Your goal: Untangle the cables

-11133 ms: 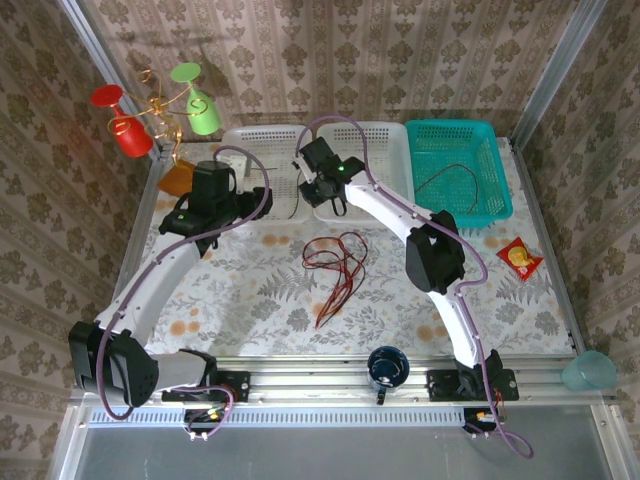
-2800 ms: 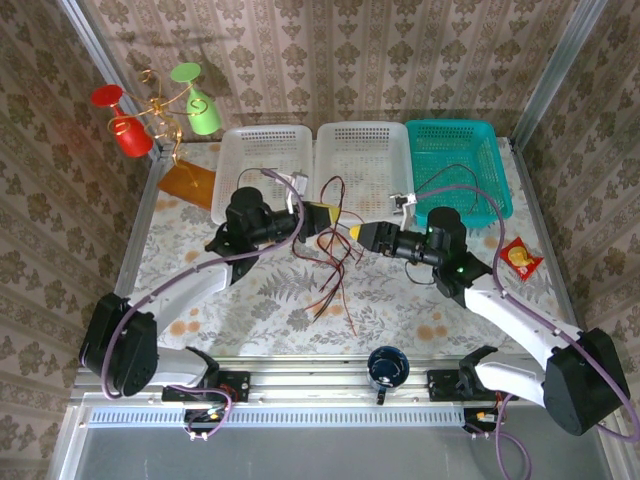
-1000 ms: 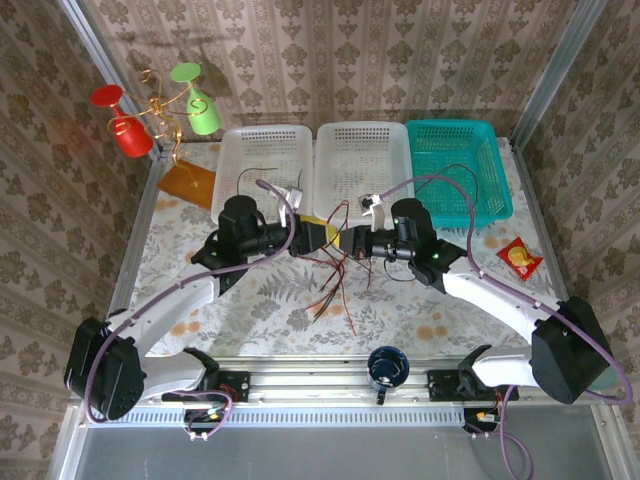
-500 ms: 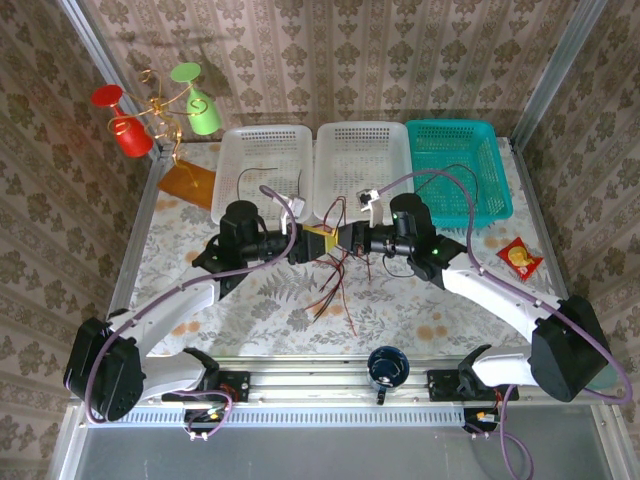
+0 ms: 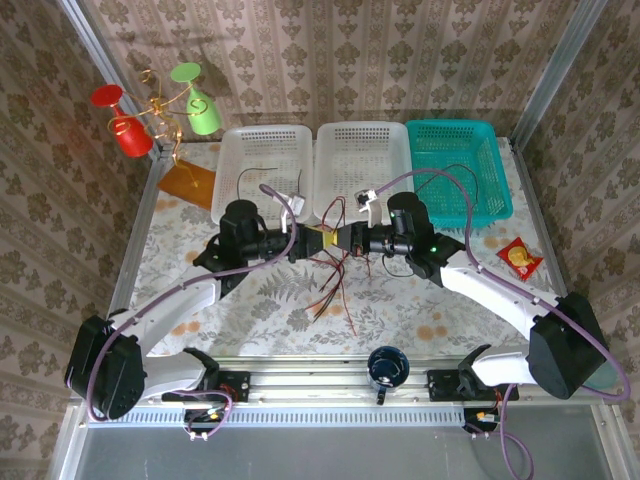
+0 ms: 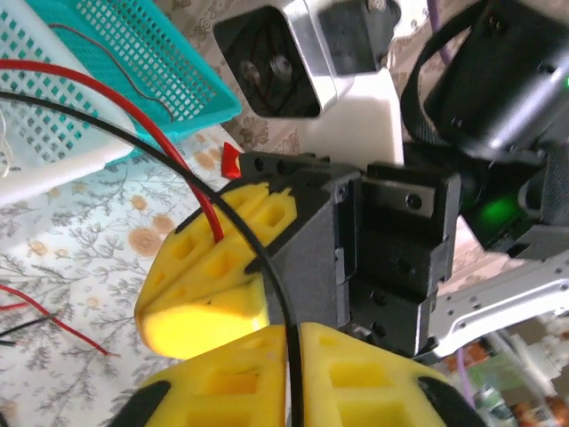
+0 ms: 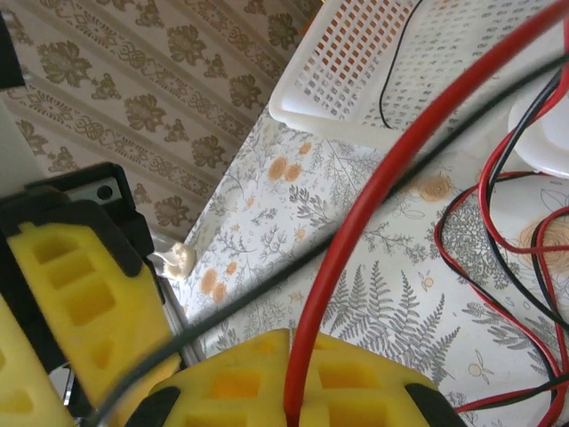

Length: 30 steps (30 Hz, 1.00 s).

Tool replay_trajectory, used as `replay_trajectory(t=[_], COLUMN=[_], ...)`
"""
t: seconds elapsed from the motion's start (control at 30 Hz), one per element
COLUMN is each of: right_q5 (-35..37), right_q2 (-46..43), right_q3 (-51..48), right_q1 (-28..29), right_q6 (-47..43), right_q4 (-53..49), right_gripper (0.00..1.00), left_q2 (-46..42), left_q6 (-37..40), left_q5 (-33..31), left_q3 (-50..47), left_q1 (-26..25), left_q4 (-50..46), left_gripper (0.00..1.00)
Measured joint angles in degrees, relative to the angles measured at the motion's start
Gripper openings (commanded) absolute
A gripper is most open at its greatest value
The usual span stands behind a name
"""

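Left gripper (image 5: 320,241) and right gripper (image 5: 344,240) meet tip to tip above the middle of the table (image 5: 258,305), just in front of the middle white basket (image 5: 375,160). Can't tell if the two sets of fingers actually touch.

Left gripper: jaws closed tight. In the left wrist view the yellow pads (image 6: 373,387) are pressed together on a black cable (image 6: 289,347), which runs up out of the seam between them.

Right gripper: closed too, pinching a red cable (image 7: 354,227). In the right wrist view that wire drops straight in between its pads. The black cable crosses behind it, slanting off toward the left gripper.

Rest of the cables (image 5: 335,280), red and black mixed, trail down from the grippers onto the cloth. They sit in a loose tangle mid-table, on the near-edge side of the fingers.

Separate pieces: one dark cable (image 5: 458,168) lies in the teal basket (image 5: 480,150) by the far right corner. One thin cable (image 5: 240,178) lies in the left white basket (image 5: 270,150) along the far edge.
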Motion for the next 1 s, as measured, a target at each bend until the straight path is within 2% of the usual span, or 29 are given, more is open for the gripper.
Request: replay_trajectory(t=[0.27, 0.4, 0.5, 0.67, 0.87, 1.0], right_q5=[1.53, 2.51, 2.54, 5.20, 17.25, 25.05], right_q2=[-0.98, -3.98, -6.75, -10.56, -13.46, -16.81], right_q3=[0.87, 3.50, 6.62, 11.56, 13.60, 12.02], right_q1=[-0.20, -1.42, -3.87, -8.79, -11.76, -13.66], right_q6=[-2.51, -6.73, -10.43, -16.61, -19.06, -17.05], right_q4=[-4.83, -12.50, -19.15, -30.71, -39.91, -40.48], right_gripper=[0.00, 0.00, 0.00, 0.00, 0.00, 0.00], left_q2=[-3.32, -10.05, -15.21, -24.30, -34.95, -40.33], left_q6=[0.17, 5.25, 10.21, 17.55, 21.44, 24.26], left_q5=[-3.21, -7.54, -13.09, -27.52, -48.39, -60.26], left_q3=[-0.35, 0.92, 3.10, 3.54, -3.26, -7.10], left_q1=[4.92, 6.69, 7.30, 7.43, 7.50, 7.48], left_q4=[0.59, -5.20, -9.44, -14.40, -13.57, -13.94], left_gripper=[0.00, 0.00, 0.00, 0.00, 0.00, 0.00])
